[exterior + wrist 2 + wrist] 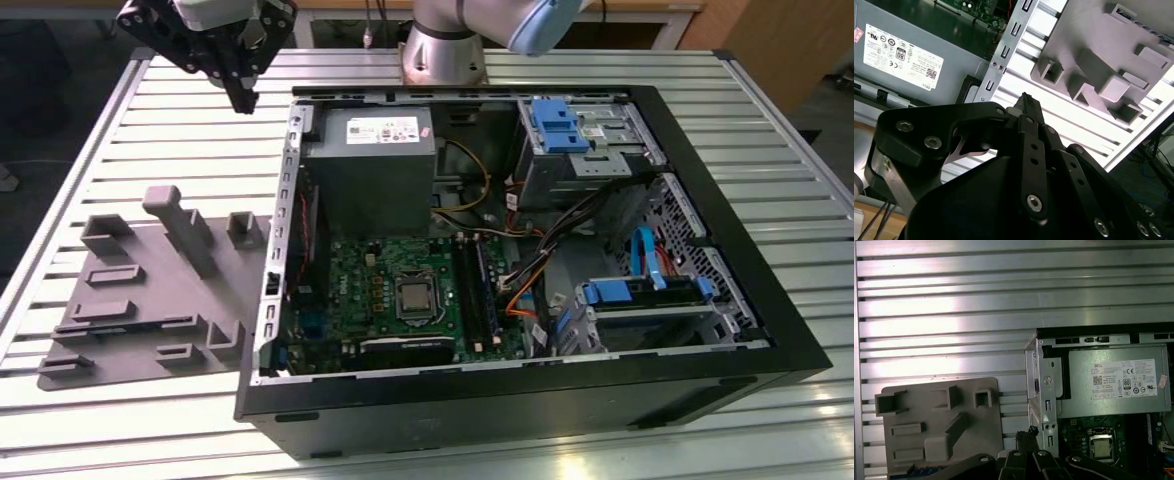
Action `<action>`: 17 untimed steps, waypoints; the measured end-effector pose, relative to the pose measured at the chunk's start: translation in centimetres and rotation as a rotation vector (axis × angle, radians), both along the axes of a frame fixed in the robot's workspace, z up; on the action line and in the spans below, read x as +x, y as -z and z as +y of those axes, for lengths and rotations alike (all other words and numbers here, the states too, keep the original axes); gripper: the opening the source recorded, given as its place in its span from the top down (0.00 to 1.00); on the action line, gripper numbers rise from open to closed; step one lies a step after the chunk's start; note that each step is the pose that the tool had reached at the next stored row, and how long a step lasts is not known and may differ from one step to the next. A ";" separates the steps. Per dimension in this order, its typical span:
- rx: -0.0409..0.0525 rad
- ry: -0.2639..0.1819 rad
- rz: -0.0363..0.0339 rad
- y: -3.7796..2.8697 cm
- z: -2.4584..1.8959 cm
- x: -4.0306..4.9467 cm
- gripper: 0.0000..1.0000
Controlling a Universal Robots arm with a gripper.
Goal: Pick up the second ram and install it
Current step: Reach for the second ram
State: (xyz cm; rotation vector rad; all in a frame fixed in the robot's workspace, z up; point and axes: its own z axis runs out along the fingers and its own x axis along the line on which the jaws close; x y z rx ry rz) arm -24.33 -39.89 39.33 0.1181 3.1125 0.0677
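Observation:
My black gripper point(243, 100) hangs high over the slatted table, beyond the open computer case point(747, 300), at the exterior view's upper left. Its fingers meet at a point with nothing visible between them, as both wrist views show point(1026, 99) point(1029, 432). The grey plastic tray point(147, 300) with raised blocks lies on the table beside the case, below the gripper and well apart from it. A thin dark bluish strip point(919, 471) lies at the tray's edge, half behind the gripper; I cannot tell whether it is the second ram. The long black memory slots point(470, 290) run beside the processor socket point(415, 297).
The grey power supply point(370, 170) fills the case's back corner. Blue drive brackets point(558, 125) and orange and blue cables point(527, 285) crowd the case at the exterior view's right. The arm's base point(447, 50) stands behind the case. The case's metal wall point(1046, 385) rises beside the tray.

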 end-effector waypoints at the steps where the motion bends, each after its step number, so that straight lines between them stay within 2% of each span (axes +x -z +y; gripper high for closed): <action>1: 0.0000 0.000 0.0000 0.00 0.00 -0.07 0.89; 17: -0.0001 0.000 0.0000 0.00 0.00 -1.16 0.89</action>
